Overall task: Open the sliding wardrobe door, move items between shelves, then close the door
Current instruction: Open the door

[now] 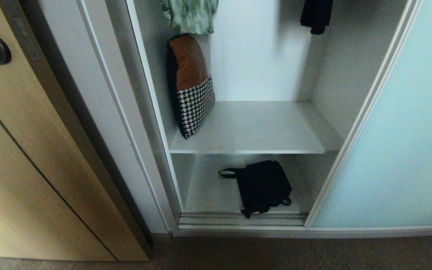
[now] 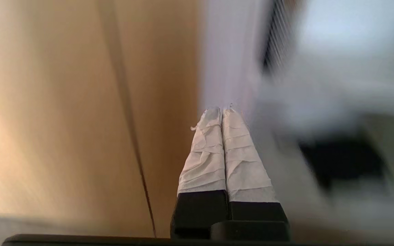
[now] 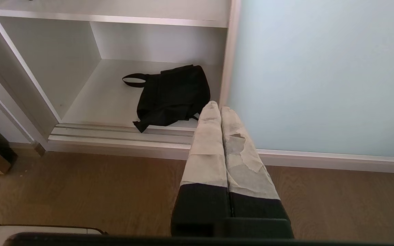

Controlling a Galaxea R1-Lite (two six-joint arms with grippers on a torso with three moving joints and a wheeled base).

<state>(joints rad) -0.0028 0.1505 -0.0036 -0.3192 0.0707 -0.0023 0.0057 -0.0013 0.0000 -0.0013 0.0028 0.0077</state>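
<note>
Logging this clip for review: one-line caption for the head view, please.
Wardrobe with sliding door open: black bag on the bottom shelf, cushion leaning on the shelf above.

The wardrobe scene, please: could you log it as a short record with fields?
door: frosted glass sliding door pushed to the right, compartment open
upper shelf: cushion leaning against the left wall
bottom shelf: black bag lying flat near the front
left gripper: shut, empty
right gripper: shut, empty, out in front of the wardrobe
</note>
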